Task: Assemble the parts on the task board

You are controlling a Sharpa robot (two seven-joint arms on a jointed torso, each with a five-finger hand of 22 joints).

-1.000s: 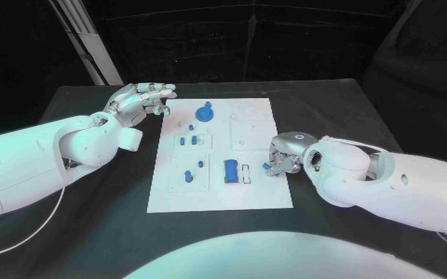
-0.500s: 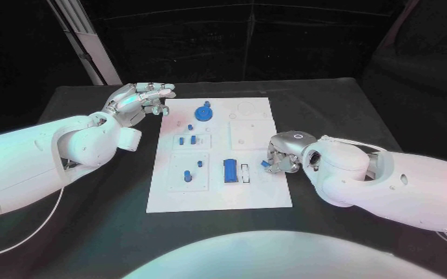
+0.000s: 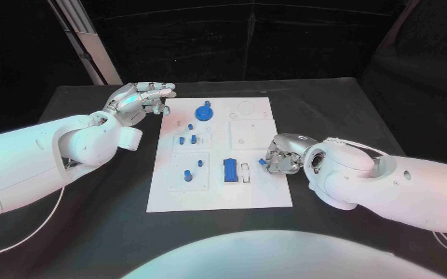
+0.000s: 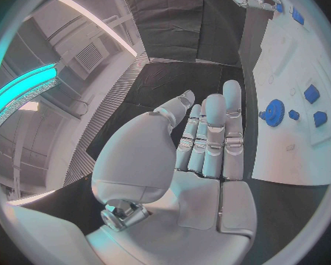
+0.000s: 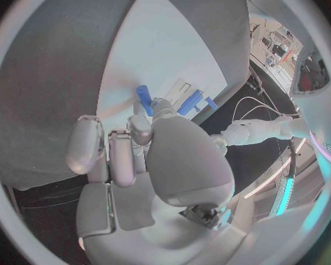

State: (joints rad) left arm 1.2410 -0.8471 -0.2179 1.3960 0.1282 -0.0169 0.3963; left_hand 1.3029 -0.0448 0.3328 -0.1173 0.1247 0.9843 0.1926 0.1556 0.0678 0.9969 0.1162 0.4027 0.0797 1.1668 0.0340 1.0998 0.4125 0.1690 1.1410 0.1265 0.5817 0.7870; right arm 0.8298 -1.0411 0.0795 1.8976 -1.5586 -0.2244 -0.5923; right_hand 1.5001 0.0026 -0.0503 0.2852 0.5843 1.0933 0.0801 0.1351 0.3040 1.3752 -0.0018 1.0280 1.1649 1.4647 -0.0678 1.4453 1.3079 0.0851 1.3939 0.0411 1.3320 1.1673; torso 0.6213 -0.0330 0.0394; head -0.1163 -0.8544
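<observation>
The right hand (image 3: pixel 282 158) is seen at the near right edge of the task board (image 3: pixel 261 195), with a small blue part (image 5: pixel 144 99) pinched between thumb and a fingertip; the remaining fingers are curled alongside. The step in hand is judged to be the seating of this part in the narrow white slot (image 3: pixel 246 173) just beside the long blue block (image 3: pixel 229 170). A good insertion would call for the part to be held parallel to the slot, lowered straight and released only once it is seated; a tilted entry could leave it jammed or tipped against the block.

On the board, recessed fields are occupied as follows: a blue peg (image 3: pixel 187 175) stands in the near left field with a smaller piece beyond it; two short blue pieces (image 3: pixel 188 140) stand in the middle left field; farther off, a blue gear (image 3: pixel 204 112) sits near the far edge, left of the middle. The far right recesses are bare.

The left hand (image 3: pixel 141 101) is held beside the board's far left corner, empty, its fingers loosely extended and close together.
</observation>
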